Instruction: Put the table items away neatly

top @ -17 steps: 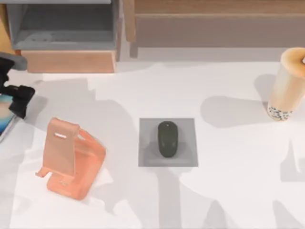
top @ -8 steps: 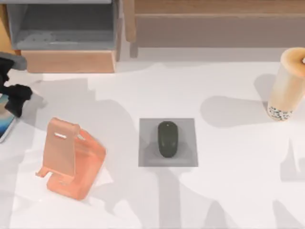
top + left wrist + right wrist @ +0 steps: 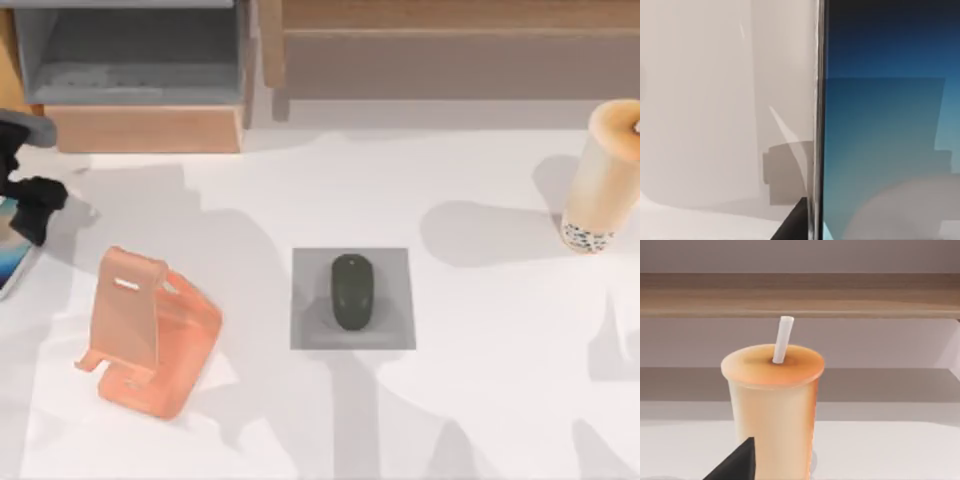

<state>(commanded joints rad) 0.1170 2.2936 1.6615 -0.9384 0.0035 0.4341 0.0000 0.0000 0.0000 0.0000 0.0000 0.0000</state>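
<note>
At the table's far left edge, my left gripper (image 3: 30, 208) is shut on the smartphone (image 3: 8, 250), whose blue screen (image 3: 885, 125) sits very close in the left wrist view, one dark fingertip (image 3: 794, 224) against its white edge. The dark olive mouse (image 3: 352, 291) lies on the grey square pad (image 3: 310, 330) at the table's middle. The tall tan cup (image 3: 598, 180) with a speckled base stands upright at the far right. In the right wrist view the cup (image 3: 772, 405) and its white straw (image 3: 782, 340) stand just ahead of my right gripper (image 3: 737, 465).
A salmon-pink phone stand (image 3: 145, 335) sits on the left half of the table. A grey open box on a wooden base (image 3: 140, 70) and a long wooden shelf (image 3: 450, 50) run along the back edge. White tabletop stretches between mouse and cup.
My left gripper and the smartphone have shifted a little to the left together, mostly in the first half second. Mouse, cup and stand have not moved.
</note>
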